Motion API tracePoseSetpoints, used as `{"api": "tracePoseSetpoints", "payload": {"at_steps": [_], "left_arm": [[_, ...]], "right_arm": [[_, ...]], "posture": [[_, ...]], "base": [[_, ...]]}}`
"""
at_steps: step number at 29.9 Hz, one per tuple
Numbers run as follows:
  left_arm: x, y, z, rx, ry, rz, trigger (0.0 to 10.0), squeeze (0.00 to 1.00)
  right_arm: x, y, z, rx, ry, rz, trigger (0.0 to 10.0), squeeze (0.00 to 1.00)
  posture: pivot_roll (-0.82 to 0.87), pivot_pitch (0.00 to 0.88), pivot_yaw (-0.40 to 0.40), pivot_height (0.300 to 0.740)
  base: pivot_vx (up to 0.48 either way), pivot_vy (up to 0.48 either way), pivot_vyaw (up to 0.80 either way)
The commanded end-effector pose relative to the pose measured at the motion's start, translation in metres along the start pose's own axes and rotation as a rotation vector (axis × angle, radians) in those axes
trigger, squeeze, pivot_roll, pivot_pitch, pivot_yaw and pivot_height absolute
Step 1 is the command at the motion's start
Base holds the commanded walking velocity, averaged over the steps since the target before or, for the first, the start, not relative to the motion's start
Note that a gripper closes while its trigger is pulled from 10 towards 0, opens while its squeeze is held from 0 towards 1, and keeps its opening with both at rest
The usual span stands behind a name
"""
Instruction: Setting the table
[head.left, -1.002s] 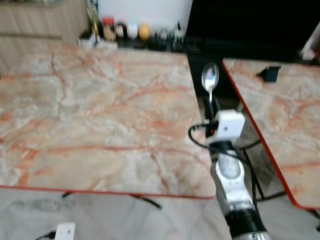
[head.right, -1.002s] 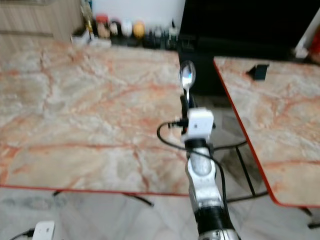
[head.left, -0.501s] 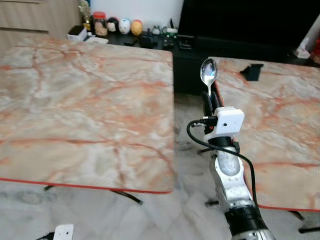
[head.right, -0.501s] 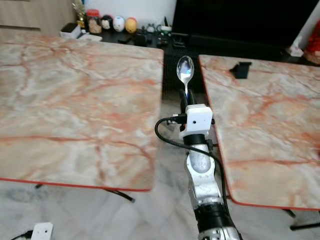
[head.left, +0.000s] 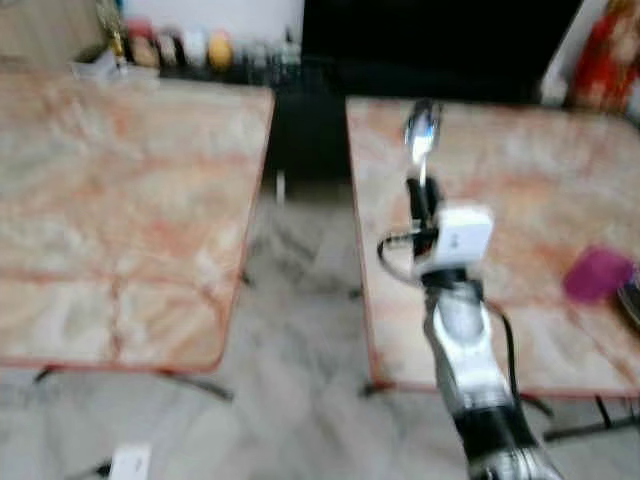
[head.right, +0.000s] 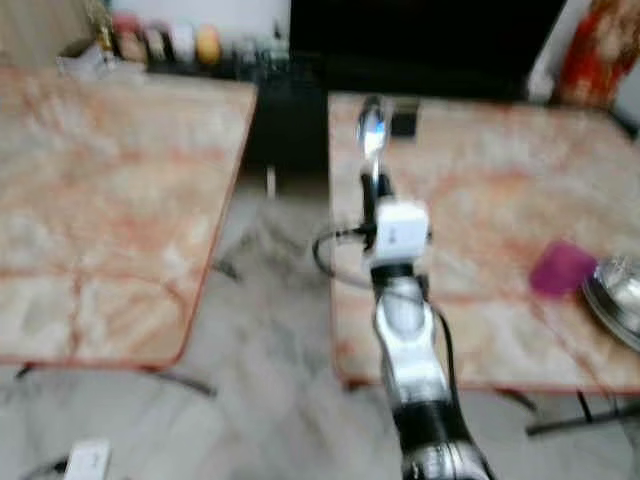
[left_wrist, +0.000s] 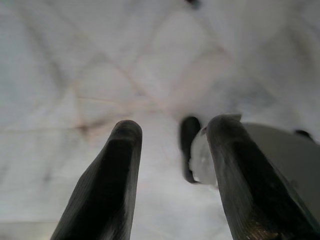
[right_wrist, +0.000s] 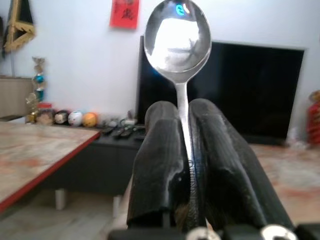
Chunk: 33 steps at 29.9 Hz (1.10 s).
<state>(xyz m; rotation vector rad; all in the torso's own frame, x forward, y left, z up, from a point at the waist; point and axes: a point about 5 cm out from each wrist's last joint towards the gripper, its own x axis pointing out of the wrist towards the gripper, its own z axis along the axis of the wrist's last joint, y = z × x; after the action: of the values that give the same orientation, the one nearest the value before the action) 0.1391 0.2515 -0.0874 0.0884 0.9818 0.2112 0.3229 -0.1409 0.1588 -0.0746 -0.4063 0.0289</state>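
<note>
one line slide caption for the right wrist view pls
Right claw shut on a spoon held upright, bowl up, facing a dark TV.

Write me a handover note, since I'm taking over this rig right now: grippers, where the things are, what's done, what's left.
Right gripper: shut on the spoon, held upright over the near edge of the right table.
Left gripper: open, hanging over the floor.
On the right table: a purple item and a metal dish on its near half; head views are blurred.
Done: spoon picked up and carried over.
Left: set the spoon down, probably beside the dish.
</note>
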Motion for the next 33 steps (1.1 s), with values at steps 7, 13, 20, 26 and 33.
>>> {"api": "tracePoseSetpoints", "payload": {"at_steps": [7, 13, 20, 26, 33], "left_arm": [[-0.0005, 0.0047, -0.0008, 0.023, 0.004, 0.004, 10.0, 0.00], [-0.0004, 0.0050, -0.0004, 0.019, 0.004, 0.007, 10.0, 0.00], [-0.0004, 0.0055, -0.0002, 0.019, 0.003, 0.008, 10.0, 0.00], [-0.0003, 0.0056, 0.0000, 0.021, 0.003, 0.007, 10.0, 0.00], [-0.0003, 0.0058, 0.0001, 0.021, 0.003, 0.007, 10.0, 0.00]], "right_arm": [[0.0056, 0.0066, 0.0079, 0.015, -0.032, 0.016, 10.0, 0.00], [0.0062, 0.0066, 0.0089, 0.018, -0.035, 0.014, 10.0, 0.00], [0.0077, 0.0045, 0.0111, 0.015, -0.043, 0.003, 10.0, 0.00], [0.0095, -0.0004, 0.0123, 0.003, -0.047, -0.005, 10.0, 0.00], [0.0104, -0.0007, 0.0134, 0.003, -0.052, -0.009, 10.0, 0.00]], "posture": [[-0.01, 0.000, -0.071, 0.740], [0.00, 0.000, -0.070, 0.740], [-0.01, 0.000, -0.067, 0.740], [-0.01, 0.000, -0.065, 0.740], [-0.01, 0.000, -0.066, 0.740]], "base": [[0.000, -0.417, 0.00], [0.000, -0.418, 0.00], [0.000, -0.417, 0.00], [0.000, -0.417, 0.00], [0.000, -0.418, 0.00]]}}
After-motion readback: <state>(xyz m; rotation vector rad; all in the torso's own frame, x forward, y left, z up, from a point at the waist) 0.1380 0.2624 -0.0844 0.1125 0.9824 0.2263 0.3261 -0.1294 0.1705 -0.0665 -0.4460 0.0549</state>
